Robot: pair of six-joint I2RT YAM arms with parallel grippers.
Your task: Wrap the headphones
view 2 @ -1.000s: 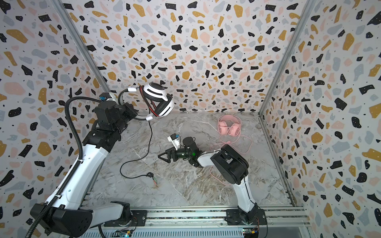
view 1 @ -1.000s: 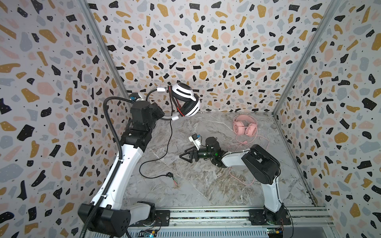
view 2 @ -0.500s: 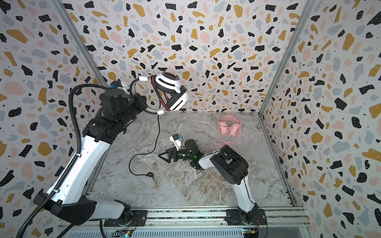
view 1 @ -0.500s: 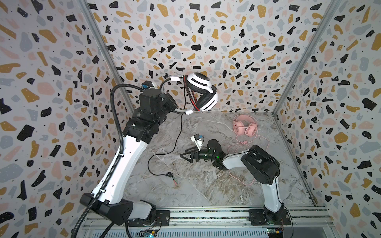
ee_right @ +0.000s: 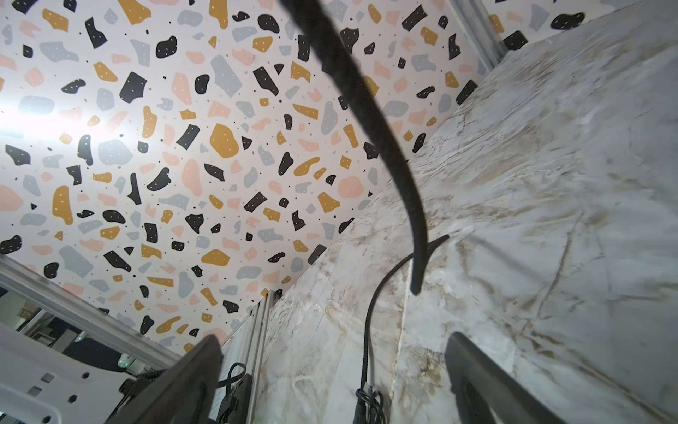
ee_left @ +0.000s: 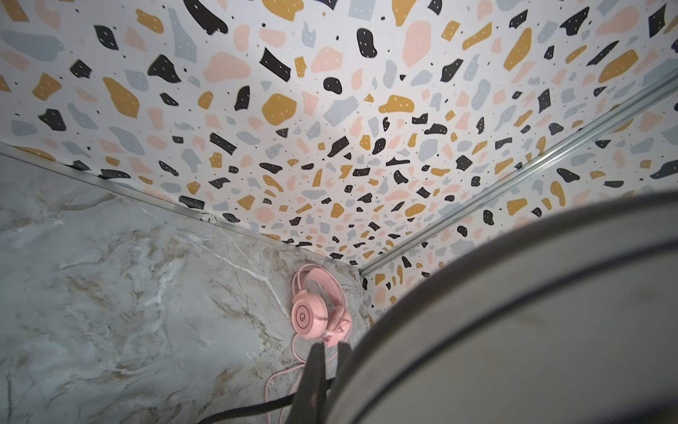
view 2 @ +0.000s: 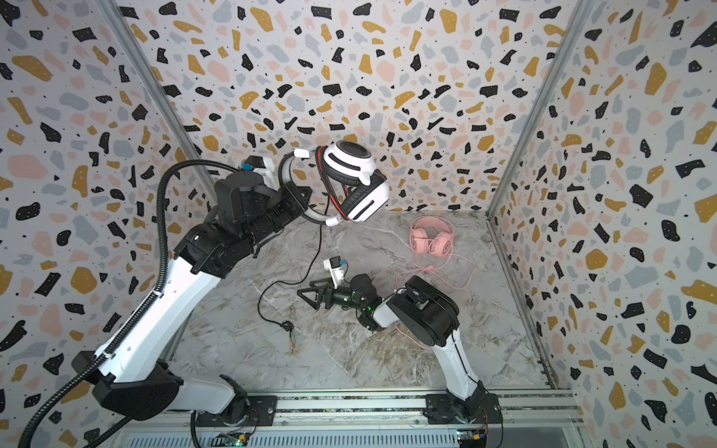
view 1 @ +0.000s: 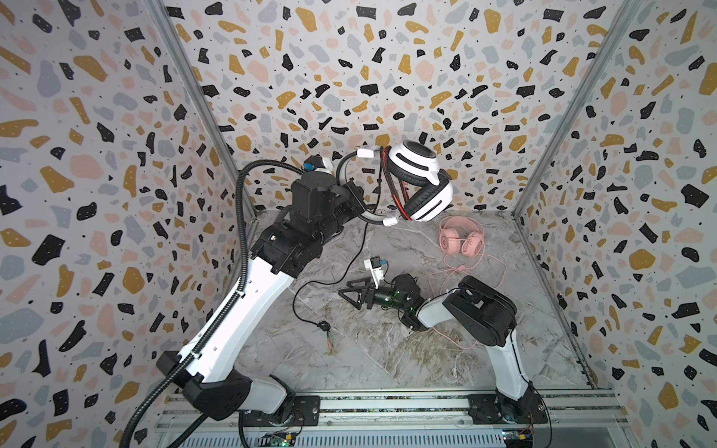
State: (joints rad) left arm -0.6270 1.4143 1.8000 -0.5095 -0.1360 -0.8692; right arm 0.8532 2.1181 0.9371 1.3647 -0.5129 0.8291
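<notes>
Terrazzo walls (view 1: pixel 349 58) enclose a marble table (view 1: pixel 349 360). The right claw (view 1: pixel 351 293) lies low at mid-table, jaws wide, holding nothing. In the right wrist view the black cable (ee_right: pixel 385 147) hangs across the space ahead of it. The pink cable (view 1: pixel 487 271) loops over the table on the right and runs beneath the right arm.

The left claw (view 1: pixel 359 203) is clamped on the headband (view 1: pixel 341 168) of the white headset (view 1: pixel 421 182), which is held clear of the table near the far wall, at centre. Cups: white with black stripes, black pads, one above the other. The black cable drops from it to the table and ends in a plug (view 1: pixel 324 326) on the near side of the right claw. The pink headset (view 1: pixel 461 242) lies flat at far right, cups side by side.

In the left wrist view the headband is a large blur, and the claw fingers (ee_left: pixel 313 367) are cut off at the frame edge
</notes>
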